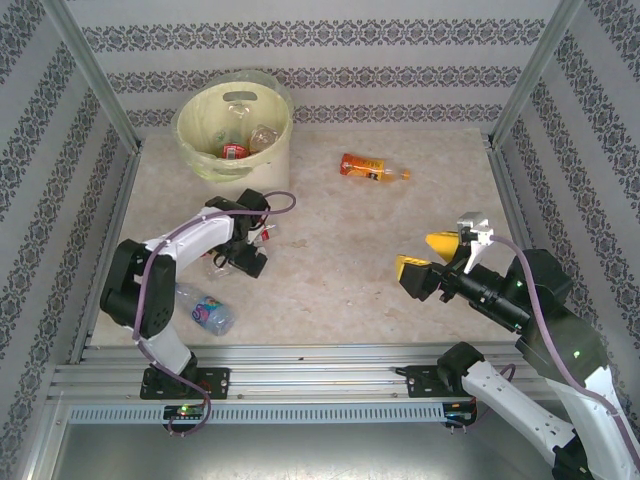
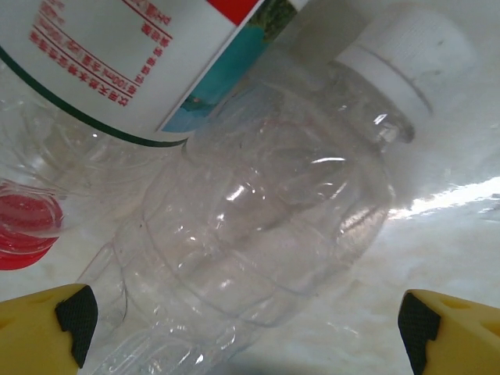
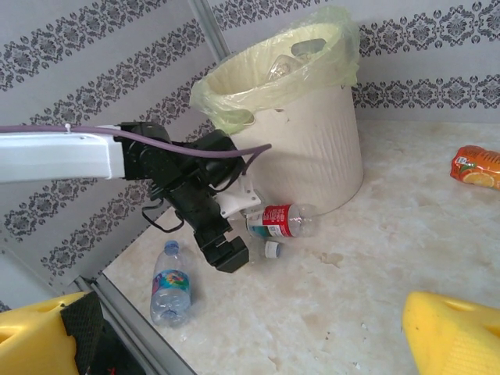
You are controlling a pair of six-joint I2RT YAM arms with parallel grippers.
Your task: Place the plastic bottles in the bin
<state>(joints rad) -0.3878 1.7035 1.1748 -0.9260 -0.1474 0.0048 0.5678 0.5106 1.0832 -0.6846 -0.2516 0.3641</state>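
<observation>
DESK: What lies nearest?

PHOTOGRAPHER: A blue-labelled bottle (image 1: 205,310) on the tabletop (image 1: 330,290), close to the left arm's base (image 1: 175,380), untouched.

DESK: And the step in hand?

PHOTOGRAPHER: A pickup, by my reading. The left end effector (image 2: 248,319) hangs low over a clear white-capped bottle (image 2: 266,226), jaws spread wide to either side of it and gripping nothing. A red-labelled bottle (image 3: 281,220) appears to lie against it, near the bin's foot.

DESK: The other arm?

PHOTOGRAPHER: The right end effector (image 1: 428,257) hovers above bare tabletop on the right, jaws wide apart and empty.

DESK: What does the next move call for?

PHOTOGRAPHER: Probably closing across the clear bottle's body without catching its red-labelled neighbour, then a lift over the rim.

DESK: Farther back?

PHOTOGRAPHER: An orange bottle (image 1: 372,168) lies alone, well apart from the rest. The pale-yellow bin (image 1: 272,150) stands in the far left corner, several bottles already inside.
</observation>
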